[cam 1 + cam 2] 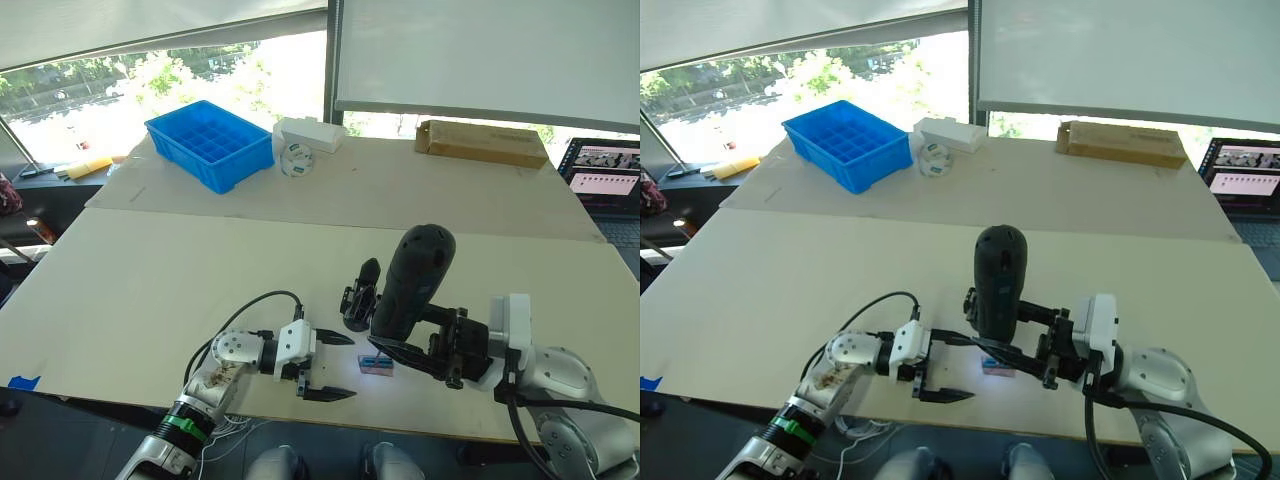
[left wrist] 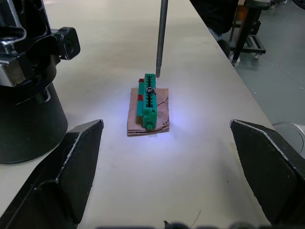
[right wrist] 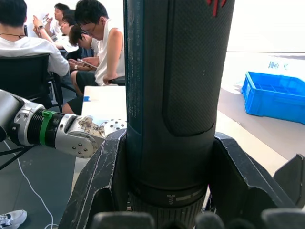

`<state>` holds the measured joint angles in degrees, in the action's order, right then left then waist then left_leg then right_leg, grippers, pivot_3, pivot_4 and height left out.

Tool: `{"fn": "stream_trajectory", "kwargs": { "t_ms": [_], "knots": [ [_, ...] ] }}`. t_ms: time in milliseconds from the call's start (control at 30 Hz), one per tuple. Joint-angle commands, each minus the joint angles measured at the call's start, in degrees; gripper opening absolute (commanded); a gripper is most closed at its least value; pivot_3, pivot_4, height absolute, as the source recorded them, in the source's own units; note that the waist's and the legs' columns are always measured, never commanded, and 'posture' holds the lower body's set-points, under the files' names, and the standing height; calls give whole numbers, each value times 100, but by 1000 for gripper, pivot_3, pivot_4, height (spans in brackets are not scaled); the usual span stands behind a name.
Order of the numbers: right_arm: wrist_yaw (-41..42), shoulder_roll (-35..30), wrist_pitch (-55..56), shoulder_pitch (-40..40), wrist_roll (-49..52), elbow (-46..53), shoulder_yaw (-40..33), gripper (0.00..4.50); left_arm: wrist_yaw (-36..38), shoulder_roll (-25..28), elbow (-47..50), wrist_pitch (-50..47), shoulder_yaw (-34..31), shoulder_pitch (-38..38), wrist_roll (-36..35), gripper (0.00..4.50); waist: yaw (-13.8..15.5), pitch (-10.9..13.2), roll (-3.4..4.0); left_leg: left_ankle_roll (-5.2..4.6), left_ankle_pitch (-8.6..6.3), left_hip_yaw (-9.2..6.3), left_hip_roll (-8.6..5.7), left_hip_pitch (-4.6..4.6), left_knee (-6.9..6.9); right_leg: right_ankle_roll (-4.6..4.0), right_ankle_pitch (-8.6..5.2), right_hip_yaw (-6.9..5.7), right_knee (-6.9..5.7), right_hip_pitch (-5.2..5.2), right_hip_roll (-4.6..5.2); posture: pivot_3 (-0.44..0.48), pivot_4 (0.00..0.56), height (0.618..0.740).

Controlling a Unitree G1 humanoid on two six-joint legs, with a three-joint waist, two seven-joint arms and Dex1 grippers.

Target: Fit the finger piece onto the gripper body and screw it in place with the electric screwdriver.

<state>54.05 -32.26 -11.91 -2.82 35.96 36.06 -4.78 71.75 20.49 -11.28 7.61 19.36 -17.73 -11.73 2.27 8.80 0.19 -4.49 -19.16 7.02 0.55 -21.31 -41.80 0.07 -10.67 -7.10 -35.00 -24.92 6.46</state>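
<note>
My right gripper (image 1: 400, 348) is shut on the electric screwdriver (image 1: 410, 285), a thick black cylinder held nearly upright near the table's front edge. Its thin metal bit (image 2: 162, 38) points down, the tip just off the end of a small green block (image 2: 149, 102) with a screw in it, lying on a brown pad. The gripper body (image 1: 358, 298) stands right behind, with a pointed black part rising from its top; I cannot tell whether that is the finger piece. My left gripper (image 1: 335, 367) is open, level with the table, its fingers either side of the lit block.
At the back stand a blue compartment bin (image 1: 213, 143), a white box (image 1: 310, 133), a tape roll (image 1: 295, 160) and a cardboard box (image 1: 480, 142). A laptop (image 1: 603, 170) sits at the far right. Several people (image 3: 95, 38) sit beyond the table.
</note>
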Motion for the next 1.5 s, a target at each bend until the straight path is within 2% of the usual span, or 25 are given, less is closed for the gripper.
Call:
{"fn": "stream_trajectory", "kwargs": {
  "t_ms": [33, 1500],
  "knots": [
    [38, 42, 317, 88, 48, 117, -92, 1914, -12, -33, -185, -11, 56, -26, 59, 4480, 0, 0, 0, 0, 0, 0, 0, 0, 0, 0, 0, 0, 0, 0, 0, 0, 150, 740],
    [70, 57, 313, 185, -22, -69, 51, 1914, -276, 51, 376, -518, 70, 49, 40, 4480, -21, 0, 0, 1, 0, 2, 1, 0, 0, 0, 0, 0, -1, -4, -4, 0, 150, 740]
  ]
}}
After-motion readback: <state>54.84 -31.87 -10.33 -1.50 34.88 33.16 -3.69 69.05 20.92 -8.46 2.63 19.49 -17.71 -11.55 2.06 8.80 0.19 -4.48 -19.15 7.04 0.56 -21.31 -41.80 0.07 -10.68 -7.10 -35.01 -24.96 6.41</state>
